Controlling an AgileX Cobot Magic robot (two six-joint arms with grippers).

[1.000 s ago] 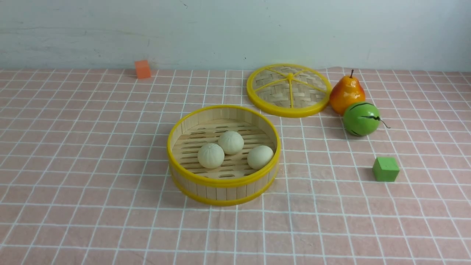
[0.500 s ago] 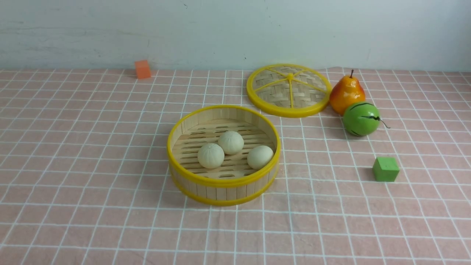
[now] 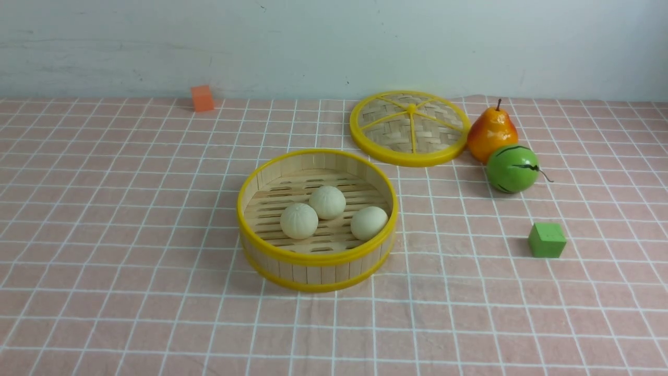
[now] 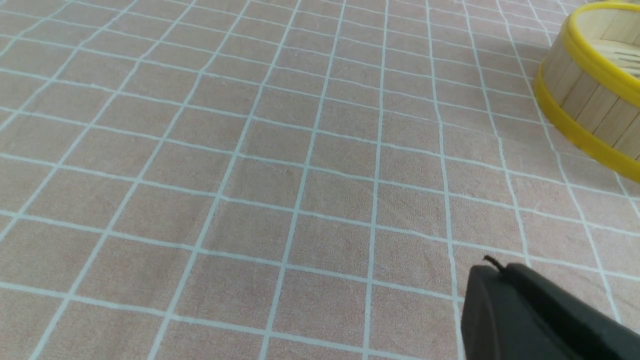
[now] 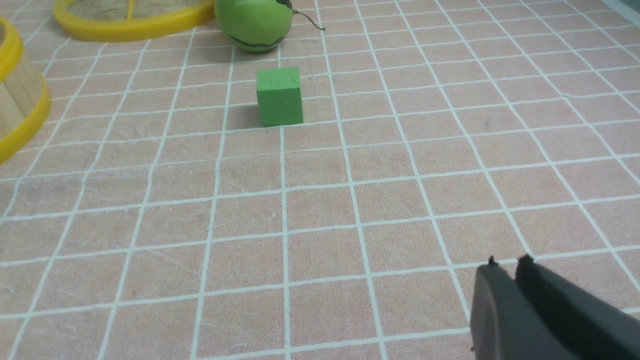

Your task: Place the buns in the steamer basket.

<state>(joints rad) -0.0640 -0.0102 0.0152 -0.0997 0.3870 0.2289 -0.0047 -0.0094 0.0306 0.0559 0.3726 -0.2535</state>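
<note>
The steamer basket (image 3: pixel 292 258) stands mid-table with yellow rims and a slatted floor. Three cream buns lie inside it: one at the front left (image 3: pixel 299 221), one behind it (image 3: pixel 327 202) and one at the right (image 3: pixel 369 223). Neither arm shows in the front view. My left gripper (image 4: pixel 495 270) is shut and empty over bare cloth, well away from the basket (image 4: pixel 590 107). My right gripper (image 5: pixel 505 265) is shut and empty above the cloth, with the basket's edge (image 5: pixel 20 125) far off.
The flat woven lid (image 3: pixel 410 128) lies behind the basket to the right. A pear (image 3: pixel 491 133), a green striped ball (image 3: pixel 512 168) and a green cube (image 3: pixel 547 240) sit at the right. An orange cube (image 3: pixel 202 98) is at the back left. A pink checked cloth covers the table.
</note>
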